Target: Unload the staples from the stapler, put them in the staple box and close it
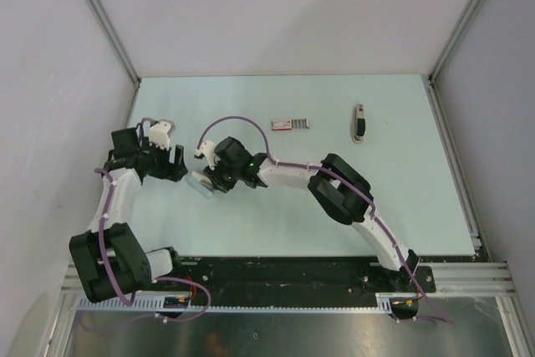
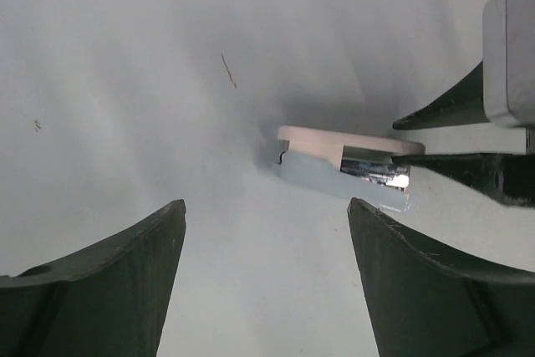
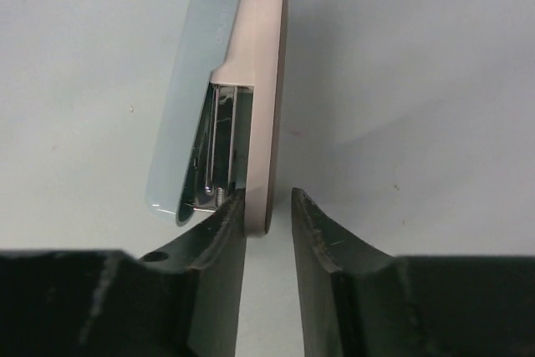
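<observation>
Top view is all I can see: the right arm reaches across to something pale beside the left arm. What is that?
Observer: A stapler, with a pale blue top and a pink base. The right wrist view shows the two halves spread apart at the near end.
Operator: Is it being held?
Observer: Not yet. The right gripper is still open around the end of the pink base.
Operator: And the other arm?
Observer: The left gripper is open with nothing between its fingers, and the stapler lies just beyond them.

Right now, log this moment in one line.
left gripper open, empty | right gripper around stapler end, not yet gripping | stapler ajar, metal channel showing
</observation>
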Robot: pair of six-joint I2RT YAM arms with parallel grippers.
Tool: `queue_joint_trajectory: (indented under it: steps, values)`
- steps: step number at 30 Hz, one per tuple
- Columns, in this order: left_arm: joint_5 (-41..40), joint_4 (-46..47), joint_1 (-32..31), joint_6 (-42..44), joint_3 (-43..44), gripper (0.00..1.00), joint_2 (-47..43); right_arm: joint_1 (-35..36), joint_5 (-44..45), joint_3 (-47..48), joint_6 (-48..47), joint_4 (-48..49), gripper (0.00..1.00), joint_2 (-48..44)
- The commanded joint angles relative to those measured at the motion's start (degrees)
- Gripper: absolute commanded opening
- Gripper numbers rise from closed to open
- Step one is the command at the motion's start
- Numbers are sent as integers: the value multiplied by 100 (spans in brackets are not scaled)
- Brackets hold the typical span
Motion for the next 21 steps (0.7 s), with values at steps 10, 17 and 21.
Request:
queue_joint_trajectory:
  steps: [10, 17, 21]
  values:
    - [189, -334, 61, 241, 159, 84, -287, 253, 1278, -712, 754, 561, 4, -441]
    - [284, -480, -72, 293, 233, 87, -201, 704, 3474, -589, 1882, 832, 0, -540]
    - [449, -563, -212, 352, 277, 88, -143, 974, 4671, -482, 2554, 736, 0, -610]
